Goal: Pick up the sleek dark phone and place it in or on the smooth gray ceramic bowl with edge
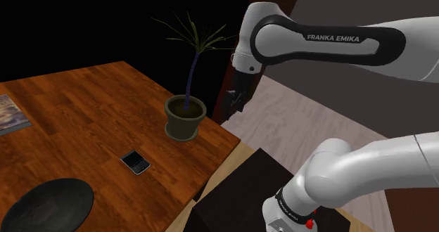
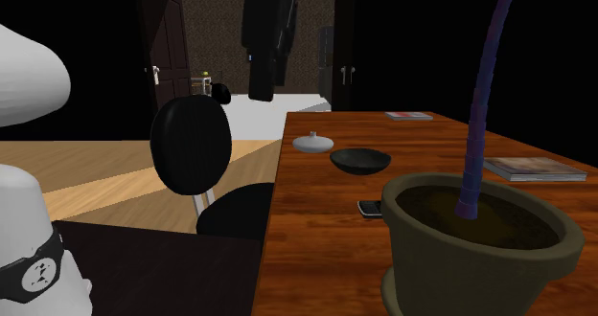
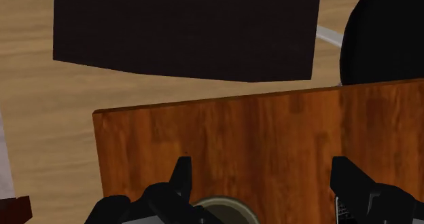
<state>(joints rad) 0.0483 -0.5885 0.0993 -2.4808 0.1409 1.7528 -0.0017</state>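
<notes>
White, rounded arm [image 1: 373, 164] with dark joints; a black inset [image 1: 331, 42] reads FRANKA EMIKA; a red dot [image 1: 309, 223], perhaps a button, low down; gripper [image 3: 261, 168] all black

Wooden table [image 1: 84, 111], items resting on it: plant pot [image 1: 186, 117] near a corner; phone [image 1: 134, 161] flat, near the pot; dark bowl [image 1: 51, 202] further along; book [image 1: 10, 114] well apart; small white object [image 2: 314, 143] beyond the bowl.

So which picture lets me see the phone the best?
The shoulder view: the phone lies whole and unblocked on the wooden table. In the second exterior view the plant pot hides most of it, leaving one end. In the wrist view a sliver beside one finger might be it; I cannot tell.
</notes>
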